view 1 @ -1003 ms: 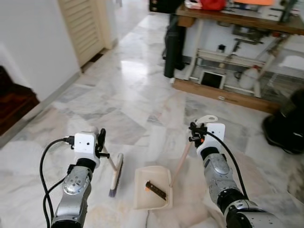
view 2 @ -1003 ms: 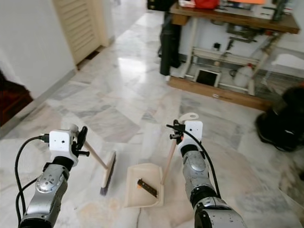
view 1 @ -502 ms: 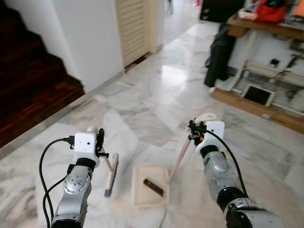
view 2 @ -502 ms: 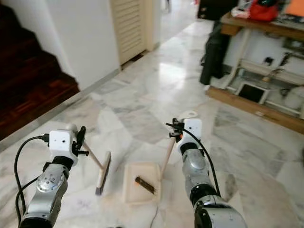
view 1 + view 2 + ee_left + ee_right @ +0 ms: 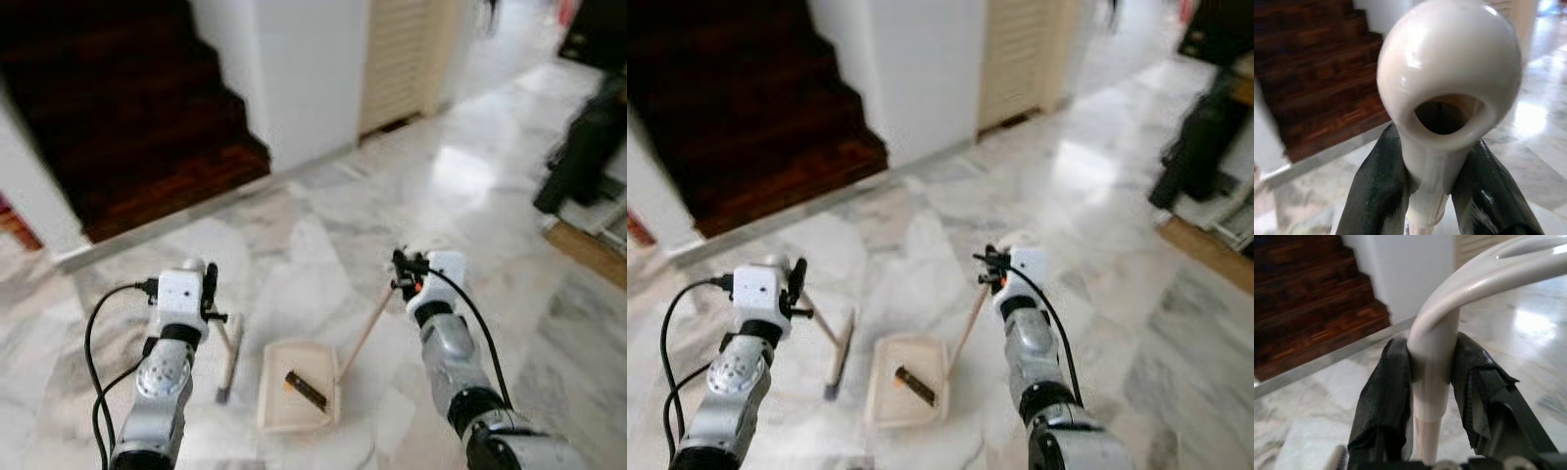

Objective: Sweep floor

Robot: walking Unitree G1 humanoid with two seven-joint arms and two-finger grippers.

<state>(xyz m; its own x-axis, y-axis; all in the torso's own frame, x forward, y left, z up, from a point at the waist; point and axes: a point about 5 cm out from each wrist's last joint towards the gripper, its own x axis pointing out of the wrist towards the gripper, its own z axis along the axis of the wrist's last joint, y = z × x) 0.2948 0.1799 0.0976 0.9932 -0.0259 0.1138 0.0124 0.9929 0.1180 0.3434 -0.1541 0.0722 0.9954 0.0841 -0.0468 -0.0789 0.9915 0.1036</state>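
My left gripper (image 5: 210, 294) is shut on the cream handle of a small broom (image 5: 228, 354), whose brush head rests on the marble floor. The handle's rounded end (image 5: 1447, 73) sits clamped between the two black fingers (image 5: 1378, 186). My right gripper (image 5: 402, 274) is shut on the long handle (image 5: 1434, 362) of a cream dustpan (image 5: 294, 406) that stands on the floor between my arms. A dark comb-like object (image 5: 307, 389) with an orange tip lies inside the pan.
Dark wooden stairs (image 5: 127, 108) rise at the upper left behind a white wall corner (image 5: 304, 69). A louvred door (image 5: 402, 54) stands beyond it. A dark bag (image 5: 583, 147) sits at the far right. Marble floor (image 5: 323, 245) stretches ahead.
The whole view has swung left: the table and shelves slid out at the right and the stairs came in. Both grippers keep the same hold on the broom and the dustpan.
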